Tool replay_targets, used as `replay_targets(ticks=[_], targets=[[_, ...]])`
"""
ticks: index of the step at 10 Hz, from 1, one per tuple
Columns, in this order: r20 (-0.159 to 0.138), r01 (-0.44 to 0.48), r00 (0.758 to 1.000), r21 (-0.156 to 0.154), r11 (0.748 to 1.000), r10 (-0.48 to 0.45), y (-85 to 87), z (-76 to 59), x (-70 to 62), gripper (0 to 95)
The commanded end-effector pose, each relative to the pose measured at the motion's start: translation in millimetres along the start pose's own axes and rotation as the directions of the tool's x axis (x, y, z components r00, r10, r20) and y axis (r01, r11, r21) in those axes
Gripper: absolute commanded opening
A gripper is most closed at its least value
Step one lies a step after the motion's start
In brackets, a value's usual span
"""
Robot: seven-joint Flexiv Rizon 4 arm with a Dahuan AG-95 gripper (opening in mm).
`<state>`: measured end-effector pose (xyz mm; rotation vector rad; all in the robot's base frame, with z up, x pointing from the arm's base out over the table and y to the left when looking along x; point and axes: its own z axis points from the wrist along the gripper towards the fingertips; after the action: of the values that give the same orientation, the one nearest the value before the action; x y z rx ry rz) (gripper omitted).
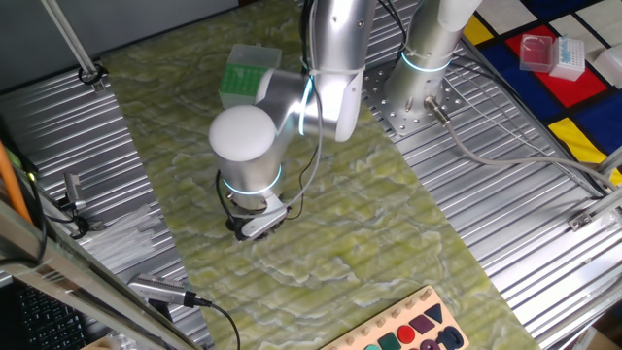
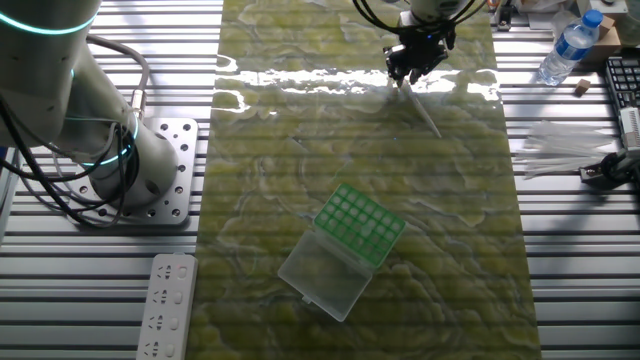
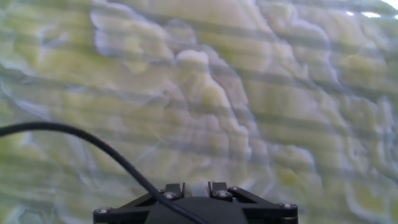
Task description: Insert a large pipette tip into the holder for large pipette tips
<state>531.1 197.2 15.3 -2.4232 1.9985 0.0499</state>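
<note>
Surface: green-and-white marbled mat (image 2: 300, 180) over a ribbed metal table (image 2: 580, 260); I see glare across the mat's far end in the other fixed view.
Left side: white power strip (image 2: 170, 305) lying on the metal ribs, next to the silver arm base (image 2: 110, 160) on its bolted plate.
Holder: small rectangular box with a green gridded top of holes (image 2: 361, 224), its clear lid (image 2: 322, 272) swung open flat beside it on the mat; in one fixed view I catch only part of it (image 1: 243, 76) behind the arm.
Gripper: black two-finger gripper (image 2: 412, 72) low over the far end of the mat, well apart from the holder; also seen under the white wrist (image 1: 255, 222).
Pipette tip: thin, nearly clear tapered plastic sliver (image 2: 424, 111) slanting down from the fingers toward the mat.
Jaws: I read them as closed on the tip's upper end; the hand view shows only the fingertip bases (image 3: 217, 188), a black cable (image 3: 93, 146) and blurred mat.
Right side: clear plastic water bottle with blue cap (image 2: 568, 48) standing on the table; loose pile of clear tips (image 2: 560, 145) just below it.
</note>
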Motion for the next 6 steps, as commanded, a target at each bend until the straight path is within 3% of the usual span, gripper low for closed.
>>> replay_targets(ticks=[1,6], targets=[[-0.002,0.002,1.000,0.003,1.000,-0.002,0.9,1.0,0.9,19.0],[-0.008,0.010,1.000,0.018,1.000,-0.010,1.2,1.3,1.5,19.0]])
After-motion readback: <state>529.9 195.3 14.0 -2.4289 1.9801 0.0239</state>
